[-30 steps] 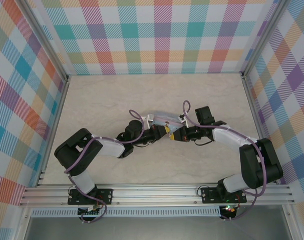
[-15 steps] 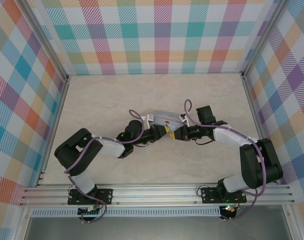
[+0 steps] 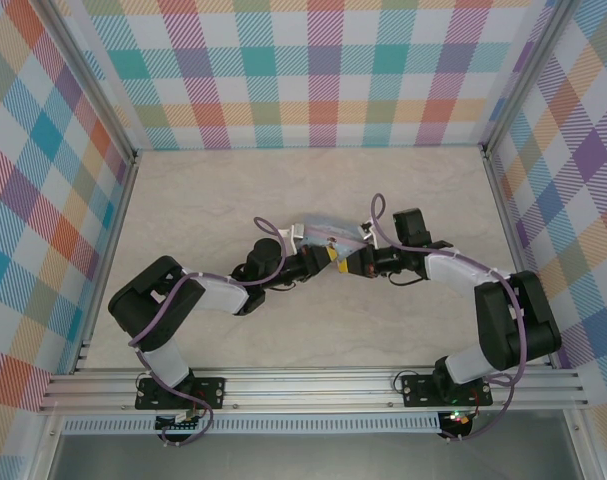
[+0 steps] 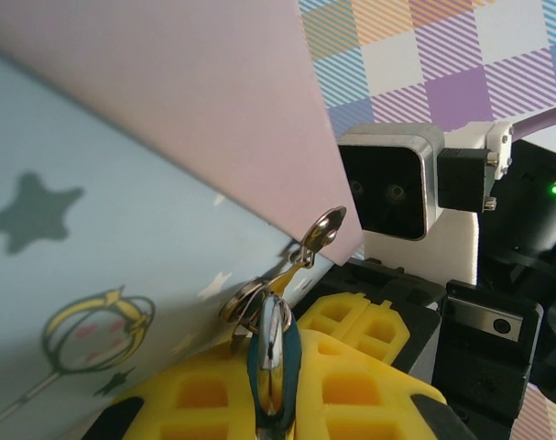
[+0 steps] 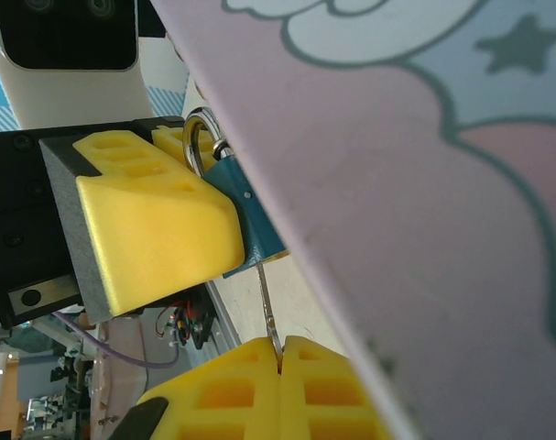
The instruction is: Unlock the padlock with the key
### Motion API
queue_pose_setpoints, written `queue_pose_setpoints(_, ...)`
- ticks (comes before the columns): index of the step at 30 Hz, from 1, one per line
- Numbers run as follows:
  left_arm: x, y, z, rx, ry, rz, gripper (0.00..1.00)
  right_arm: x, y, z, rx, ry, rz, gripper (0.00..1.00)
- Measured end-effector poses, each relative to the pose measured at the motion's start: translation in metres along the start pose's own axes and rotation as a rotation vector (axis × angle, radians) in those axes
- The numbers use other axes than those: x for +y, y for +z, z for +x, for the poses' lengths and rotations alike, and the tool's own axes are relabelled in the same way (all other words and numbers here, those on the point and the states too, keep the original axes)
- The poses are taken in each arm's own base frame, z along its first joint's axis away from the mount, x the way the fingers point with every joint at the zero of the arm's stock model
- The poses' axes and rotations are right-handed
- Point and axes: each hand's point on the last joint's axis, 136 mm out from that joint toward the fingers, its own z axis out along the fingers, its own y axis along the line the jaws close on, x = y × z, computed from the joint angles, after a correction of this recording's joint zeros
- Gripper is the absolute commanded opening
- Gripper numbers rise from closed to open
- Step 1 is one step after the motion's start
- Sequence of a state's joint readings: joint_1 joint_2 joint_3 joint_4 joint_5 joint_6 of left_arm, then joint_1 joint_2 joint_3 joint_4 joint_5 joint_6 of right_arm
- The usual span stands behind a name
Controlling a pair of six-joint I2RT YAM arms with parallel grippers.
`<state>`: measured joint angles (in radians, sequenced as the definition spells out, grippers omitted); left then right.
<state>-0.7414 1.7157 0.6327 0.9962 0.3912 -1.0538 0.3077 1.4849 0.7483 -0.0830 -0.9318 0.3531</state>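
Clamped on padlock (image 5: pixel 250 220) w/ L gripper (image 4: pixel 276 403), pinching key (image 5: pixel 267 307) w/ R gripper (image 5: pixel 279 362) right by tin (image 5: pixel 397 183); could slip/bend if twisted off-axis.

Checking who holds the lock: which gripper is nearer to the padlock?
Left. The left gripper clamps the padlock between its fingers; the right gripper is apart from it, pinching the key, whose tip meets the padlock.
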Motion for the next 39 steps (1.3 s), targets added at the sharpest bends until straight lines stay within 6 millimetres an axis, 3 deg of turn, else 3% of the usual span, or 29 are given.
queue_pose_setpoints(13, -0.014, -0.001, -0.016, -0.07, 0.025, 0.063, 0.0, 0.013, -0.008, -0.019, -0.058, 0.011, -0.089, 0.03)
queue_pose_setpoints(39, -0.014, -0.003, -0.019, -0.1, 0.007, 0.069, 0.0, 0.014, -0.009, -0.022, -0.093, 0.013, -0.125, 0.07)
